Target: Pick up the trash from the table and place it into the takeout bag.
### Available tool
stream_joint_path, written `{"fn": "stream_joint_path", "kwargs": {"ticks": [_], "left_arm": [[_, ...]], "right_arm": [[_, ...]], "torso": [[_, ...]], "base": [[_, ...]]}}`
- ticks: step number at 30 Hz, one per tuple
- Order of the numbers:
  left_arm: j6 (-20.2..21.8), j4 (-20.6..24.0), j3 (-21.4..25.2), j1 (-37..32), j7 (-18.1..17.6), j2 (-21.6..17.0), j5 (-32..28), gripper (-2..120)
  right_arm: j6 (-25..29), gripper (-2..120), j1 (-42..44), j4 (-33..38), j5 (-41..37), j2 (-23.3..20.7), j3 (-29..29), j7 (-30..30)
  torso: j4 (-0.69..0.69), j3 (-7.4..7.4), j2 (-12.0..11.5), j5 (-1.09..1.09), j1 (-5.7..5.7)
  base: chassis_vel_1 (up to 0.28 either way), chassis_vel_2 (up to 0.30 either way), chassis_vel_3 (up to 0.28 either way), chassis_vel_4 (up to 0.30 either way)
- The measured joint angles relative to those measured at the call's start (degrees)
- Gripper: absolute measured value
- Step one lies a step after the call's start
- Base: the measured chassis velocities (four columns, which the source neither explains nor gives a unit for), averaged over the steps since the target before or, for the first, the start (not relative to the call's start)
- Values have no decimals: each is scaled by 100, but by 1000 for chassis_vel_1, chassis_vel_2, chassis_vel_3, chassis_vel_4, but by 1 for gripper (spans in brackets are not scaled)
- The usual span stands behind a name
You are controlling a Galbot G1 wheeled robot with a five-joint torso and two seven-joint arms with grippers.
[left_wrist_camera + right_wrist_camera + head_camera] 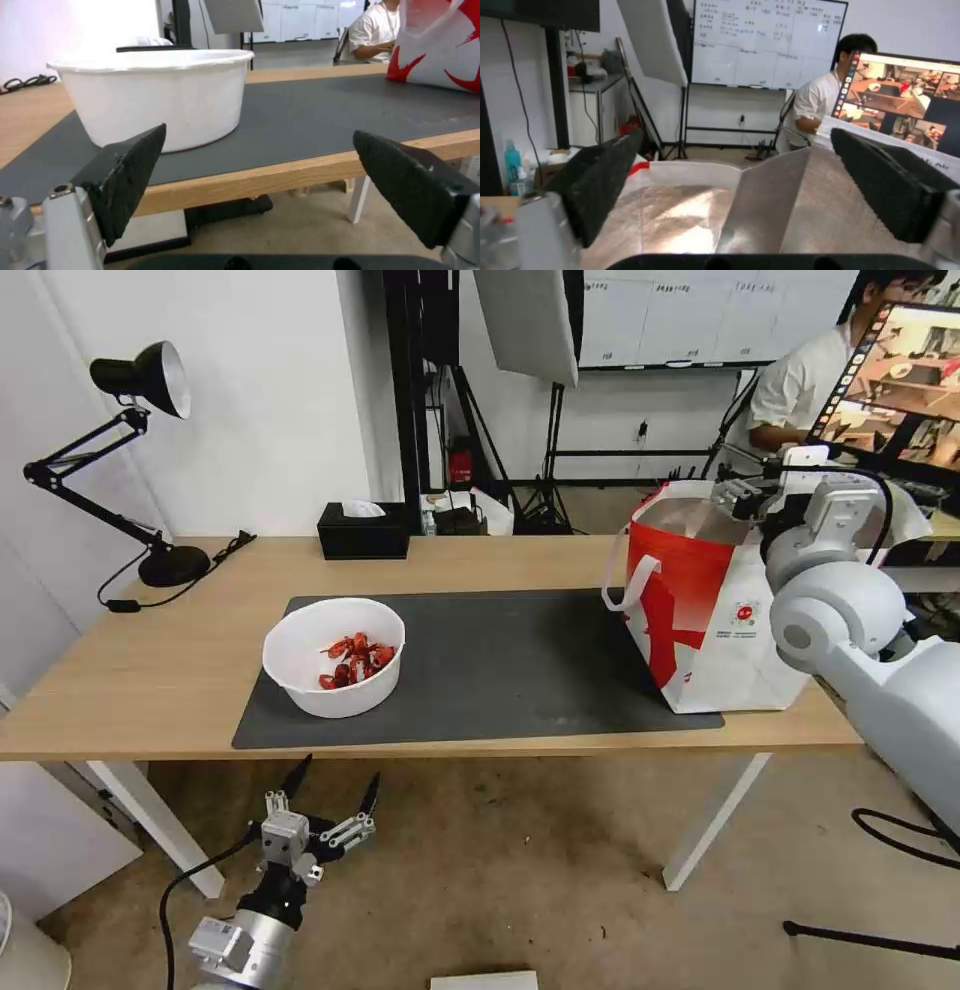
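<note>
A white round bowl [333,657] [155,95] with red crayfish shells [356,659] stands on the left part of the dark grey mat [500,660] on the light-wood table [150,660]. My left gripper [335,790] [257,165] hangs open in front of the table's front edge, facing the bowl, with nothing between its fingers. The red-and-white takeout bag [715,610] [440,41] stands open at the mat's right end. My right gripper [745,492] [730,180] is open over the bag's mouth, above its silver foil lining [760,210].
A black tissue box [363,532] sits at the table's back edge, and a black desk lamp [130,460] stands at the back left. A person sits at a monitor [900,380] behind the bag. White table legs [715,820] and bare floor lie below.
</note>
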State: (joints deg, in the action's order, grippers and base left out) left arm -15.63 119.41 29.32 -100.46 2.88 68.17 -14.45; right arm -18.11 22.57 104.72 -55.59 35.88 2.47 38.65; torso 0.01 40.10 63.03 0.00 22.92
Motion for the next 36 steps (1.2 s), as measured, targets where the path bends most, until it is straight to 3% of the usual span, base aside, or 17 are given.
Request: {"fn": "stream_joint_path", "kwargs": {"ticks": [16,20,28,30,36], "left_arm": [[5,-4,-2,10,0,-10,-18,100],[5,-5,9,21,0,-11,-40,100],[3,-6,33,60,0,-9,-70,100],[2,-4,50,70,1,-5,-77,100],[-38,37,160,-5,1,69,-80,100]], "right_arm": [[34,100,117,97,19,-16,-38,-13],[194,100,253,284,11,-109,-99,-297],[867,100,977,1094,-310,-436,-436,-940],[1096,100,1508,1449,-301,-546,-591,-1057],[1659,100,2231,1803,236,-523,-703,-1356]], "torso": [[0,0,0,0,0],[0,0,0,1,0],[0,0,0,0,0],[-1,0,0,0,0],[-2,0,0,-1,0]], "base": [[0,0,0,0],[0,0,0,0],[0,0,0,0],[0,0,0,0],[0,0,0,0]]}}
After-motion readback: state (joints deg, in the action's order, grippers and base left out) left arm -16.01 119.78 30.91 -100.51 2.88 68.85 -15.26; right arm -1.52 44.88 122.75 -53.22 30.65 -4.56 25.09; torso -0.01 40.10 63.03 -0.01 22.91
